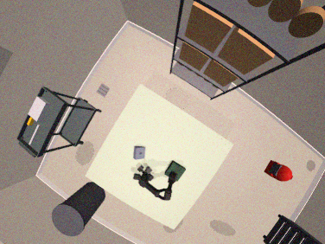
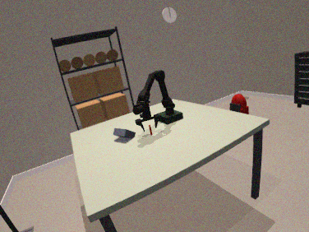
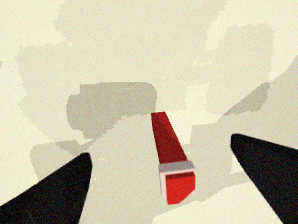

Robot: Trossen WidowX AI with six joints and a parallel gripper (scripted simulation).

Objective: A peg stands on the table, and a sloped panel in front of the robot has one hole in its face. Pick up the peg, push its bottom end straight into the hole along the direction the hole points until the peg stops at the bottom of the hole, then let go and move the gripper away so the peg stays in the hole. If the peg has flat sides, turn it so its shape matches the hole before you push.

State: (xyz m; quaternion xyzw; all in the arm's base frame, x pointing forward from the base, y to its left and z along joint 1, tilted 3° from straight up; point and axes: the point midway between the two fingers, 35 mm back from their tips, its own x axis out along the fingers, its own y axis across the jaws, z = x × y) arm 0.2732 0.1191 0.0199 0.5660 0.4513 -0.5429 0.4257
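Note:
A red peg [image 2: 150, 130] [image 3: 170, 142] with flat sides and a pale band near its bright red top stands upright on the table. My gripper [image 1: 144, 168] [image 2: 149, 127] [image 3: 162, 149] is open and empty. Its fingers are wide apart above the table, one on each side of the peg in the wrist view, with the peg's top low in that view and not touched. The grey-blue sloped panel [image 1: 138, 152] [image 2: 123, 132] sits apart from the peg. A small dark spot shows on its face in the top view; the hole's shape is too small to tell. The panel is not in the wrist view.
The pale table [image 1: 190, 143] [image 2: 177, 156] carries the arm's dark green base [image 1: 175, 170] [image 2: 174, 117]. Off the table stand a shelf rack, a cart, a dark cylinder and a red object [image 1: 280, 170] [image 2: 239, 103].

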